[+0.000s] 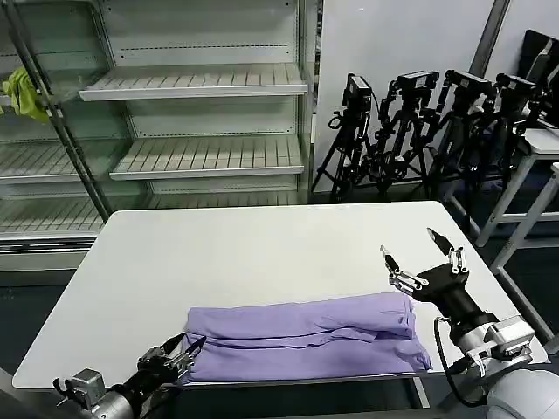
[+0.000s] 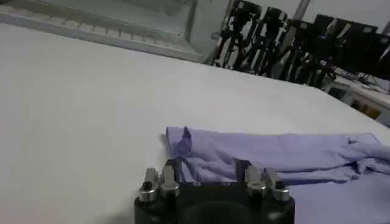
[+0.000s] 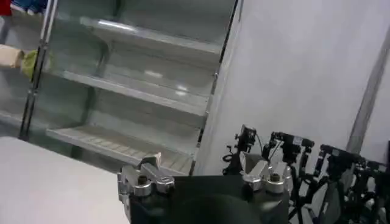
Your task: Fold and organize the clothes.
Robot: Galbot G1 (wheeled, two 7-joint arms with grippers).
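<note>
While the lavender T-shirt (image 1: 306, 339) lies folded into a long band along the near edge of the white table (image 1: 244, 253), both grippers sit at its ends. Left gripper (image 1: 190, 349) is at the shirt's left end, low at the table's near edge, fingers open above the shirt's near-left corner; in the left wrist view the cloth (image 2: 274, 155) bunches just beyond that gripper's fingers (image 2: 159, 182). Right gripper (image 1: 419, 253) is just past the shirt's right end, raised off it, tilted up, fingers spread wide, nothing between them. Shirt's right end has a loose crumpled flap at the near corner. Behind the table: metal shelving (image 1: 196, 83) with a yellow-green cloth (image 1: 24, 94) hanging at its left, and black tripods (image 1: 419, 131) behind the table's right side.
</note>
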